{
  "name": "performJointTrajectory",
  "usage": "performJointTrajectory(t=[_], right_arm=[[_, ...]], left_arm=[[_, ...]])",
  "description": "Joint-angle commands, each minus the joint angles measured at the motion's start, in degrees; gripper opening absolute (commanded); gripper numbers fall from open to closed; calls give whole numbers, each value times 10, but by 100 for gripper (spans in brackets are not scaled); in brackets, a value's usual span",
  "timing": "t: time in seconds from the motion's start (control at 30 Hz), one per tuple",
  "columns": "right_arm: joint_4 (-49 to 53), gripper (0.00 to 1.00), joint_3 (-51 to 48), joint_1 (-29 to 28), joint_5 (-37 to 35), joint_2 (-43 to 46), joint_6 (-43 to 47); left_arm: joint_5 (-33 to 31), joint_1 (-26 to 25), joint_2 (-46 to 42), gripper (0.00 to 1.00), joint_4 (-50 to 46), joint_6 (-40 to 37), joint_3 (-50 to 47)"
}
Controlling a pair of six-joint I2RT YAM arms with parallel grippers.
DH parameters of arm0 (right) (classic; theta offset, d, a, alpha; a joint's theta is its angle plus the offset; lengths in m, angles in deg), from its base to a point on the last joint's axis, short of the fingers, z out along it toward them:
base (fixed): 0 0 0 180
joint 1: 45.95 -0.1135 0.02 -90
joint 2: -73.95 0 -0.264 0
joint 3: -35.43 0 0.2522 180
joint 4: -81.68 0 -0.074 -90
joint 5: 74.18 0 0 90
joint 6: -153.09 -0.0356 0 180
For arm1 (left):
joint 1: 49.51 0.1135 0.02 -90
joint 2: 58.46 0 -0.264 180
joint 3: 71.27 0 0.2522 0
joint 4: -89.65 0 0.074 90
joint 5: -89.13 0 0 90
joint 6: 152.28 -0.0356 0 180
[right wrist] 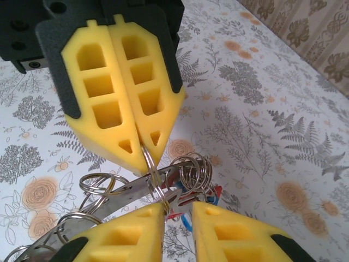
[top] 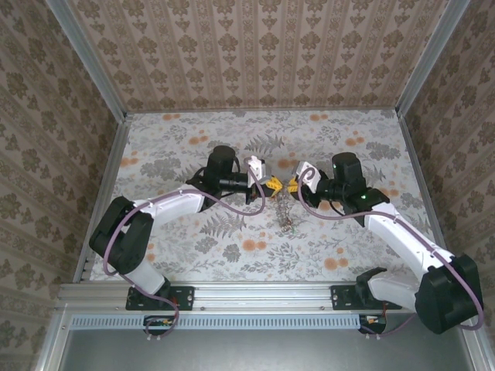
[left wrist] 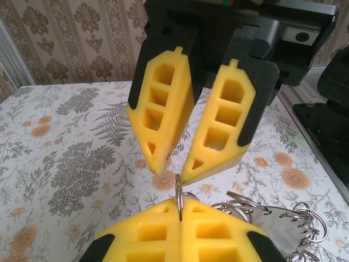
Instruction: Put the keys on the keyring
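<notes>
Silvery keyring (left wrist: 178,188) pinched in the closed left jaws — right jaws slightly parted around it.

The left end effector (top: 269,186) and right end effector (top: 294,184) stand tip to tip over the middle of the table (top: 193,251), with almost no room between them. The keyring (right wrist: 154,174) crosses that gap and the keys (top: 286,215) hang just below. The table lies open on either side, and walls (top: 263,54) close off three sides.
</notes>
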Motion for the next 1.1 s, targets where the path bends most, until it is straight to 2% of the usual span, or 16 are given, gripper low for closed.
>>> performJointTrajectory(t=[0.0,0.17,0.4,0.5,0.6,0.73,1.07], right_arm=[[31,25,16,2,-2,8,28],[41,29,40,2,45,-6,39],[42,29,60,2,53,-47,44],[58,26,59,2,50,-59,47],[54,17,42,2,48,-58,44],[55,10,27,4,36,-60,35],[30,21,13,4,35,-50,16]], left_arm=[[24,0,-8,0,31,9,1],[26,0,-9,0,28,8,3],[29,-1,-8,0,31,11,6],[27,0,-10,0,33,11,6],[25,1,-10,0,41,15,4],[29,1,-9,0,51,22,2],[28,1,-5,0,75,35,-3]])
